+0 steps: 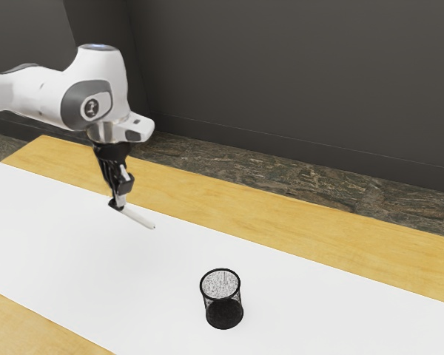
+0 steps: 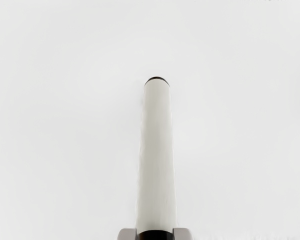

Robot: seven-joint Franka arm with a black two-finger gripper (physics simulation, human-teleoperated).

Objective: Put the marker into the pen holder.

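Note:
My black gripper is in the exterior view's left half, shut on the white marker near one end. The marker slants down toward the exterior view's right, its free end pointing toward the holder's side. In the wrist view the marker stretches out from between the two fingertips, which touch it from both sides at its black band. The black mesh pen holder stands upright, apart from the marker, in the lower middle of the exterior view.
A white sheet covers the middle of the wooden table, with bare wood along both long edges. Behind the table are a dark stone floor and a grey wall.

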